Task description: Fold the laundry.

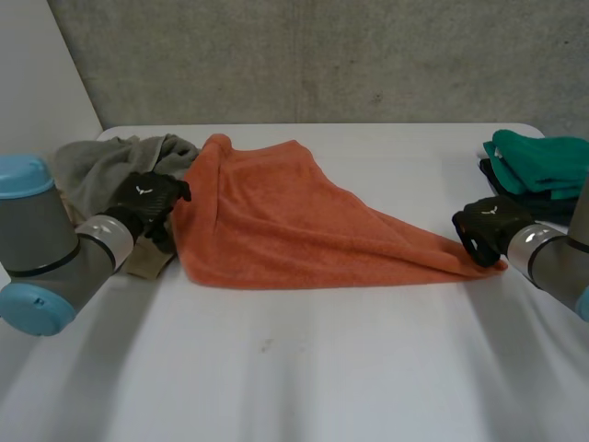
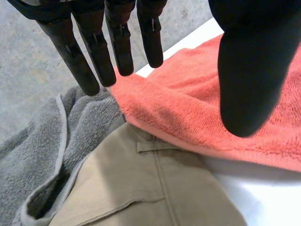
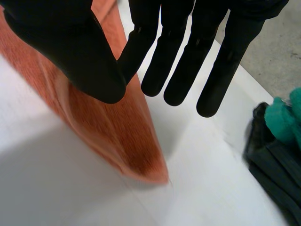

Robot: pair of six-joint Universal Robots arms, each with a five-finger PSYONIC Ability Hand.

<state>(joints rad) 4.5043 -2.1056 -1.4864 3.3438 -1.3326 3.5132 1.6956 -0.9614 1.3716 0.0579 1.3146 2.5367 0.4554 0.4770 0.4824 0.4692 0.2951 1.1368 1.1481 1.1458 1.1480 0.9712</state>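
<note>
Fingers (image 3: 178, 70) on your right hand (image 1: 492, 228) reach out straight. The first of them meets the thumb with a corner of the orange terry towel (image 1: 276, 230) nipped between, as far as the right wrist view lets you judge. The corner's tip hangs just past the thumb. Your left hand (image 1: 147, 198) grips nothing: its fingers (image 2: 120, 47) are straight and held apart from the thumb, over the towel's edge at 9 o'clock.

Nearest you, at 6 o'clock, the white tabletop (image 1: 294, 378) is bare, and that is your best open room. The towel lies rumpled across the middle, drawn into a ridge running toward 3 o'clock.

The step in hand looks like spreading the towel flat before any fold. To do it well, close the left hand on that 9 o'clock edge alone. The edge overlaps a khaki cotton garment (image 2: 155, 188) and touches a grey fleecy cloth (image 1: 92, 166), so a deep grab would likely lift those too. Then draw both hands apart evenly, keep the towel low, and bring it toward 6 o'clock.

Past the right hand's fingertips there is more bare white tabletop. Toward 2 o'clock a folded green cloth (image 1: 538, 161) sits on a dark folded one (image 3: 273, 160); keep clear of both. At 12 o'clock bare tabletop runs to the grey concrete wall (image 1: 322, 55).
</note>
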